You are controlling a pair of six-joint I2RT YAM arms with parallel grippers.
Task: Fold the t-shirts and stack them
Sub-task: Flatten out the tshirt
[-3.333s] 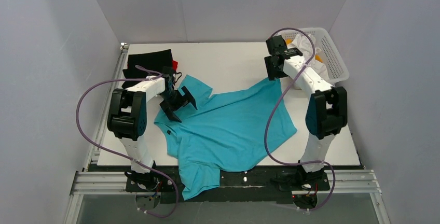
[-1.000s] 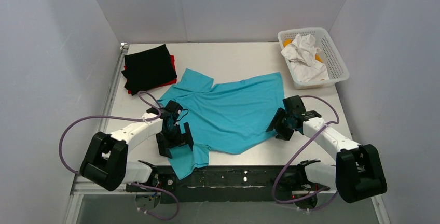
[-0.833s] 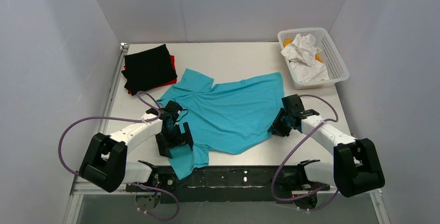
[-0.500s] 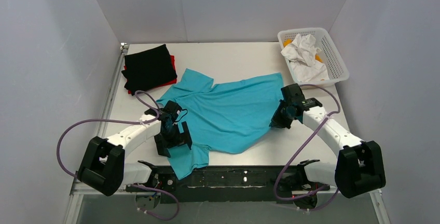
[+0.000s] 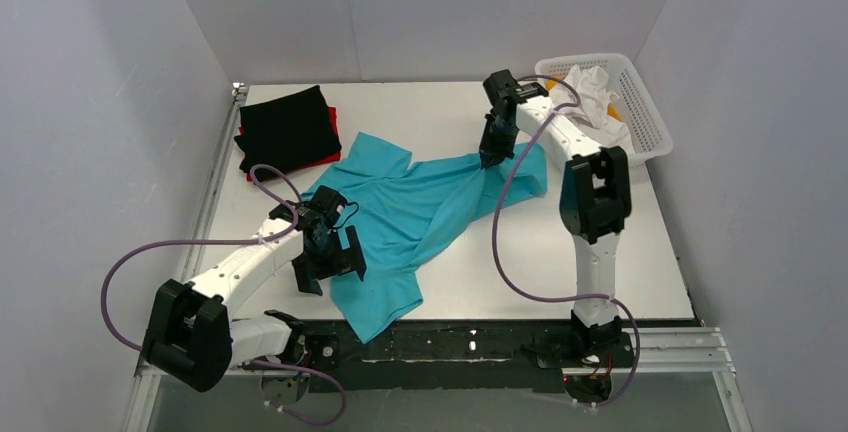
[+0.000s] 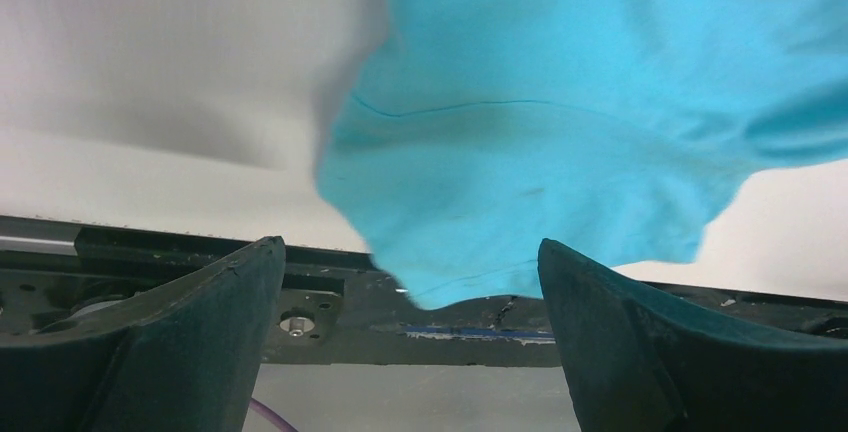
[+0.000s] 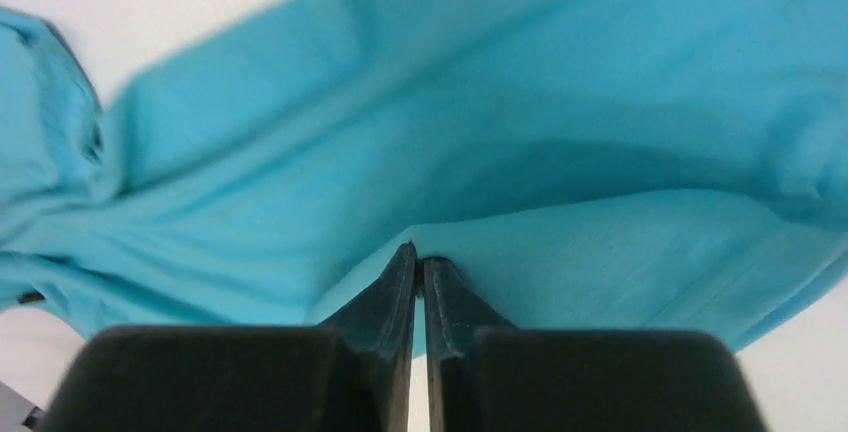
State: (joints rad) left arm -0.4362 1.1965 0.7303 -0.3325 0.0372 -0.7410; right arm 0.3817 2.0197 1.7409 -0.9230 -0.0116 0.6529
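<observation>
- Far left on the surface (image 5: 440, 112): the black t-shirt (image 5: 290, 132) lies folded flat on the red t-shirt (image 5: 334, 122), of which only a sliver shows; those two look done and stacked.
- My left end effector (image 5: 330, 264) hangs spread to its widest over the near-left part of the turquoise t-shirt (image 5: 400, 217); it grips nothing.
- That turquoise t-shirt lies mid-surface, rumpled and unfolded, its near corner over the front edge; I judge flattening, folding and stacking all remain.
- My right end effector (image 5: 490, 159) is pinched tight on its far-right edge; the cloth draws taut toward it.
- Far right: a white basket (image 5: 655, 127) holds crumpled white cloth (image 5: 600, 87); whether more shirts wait there, I cannot tell.
</observation>
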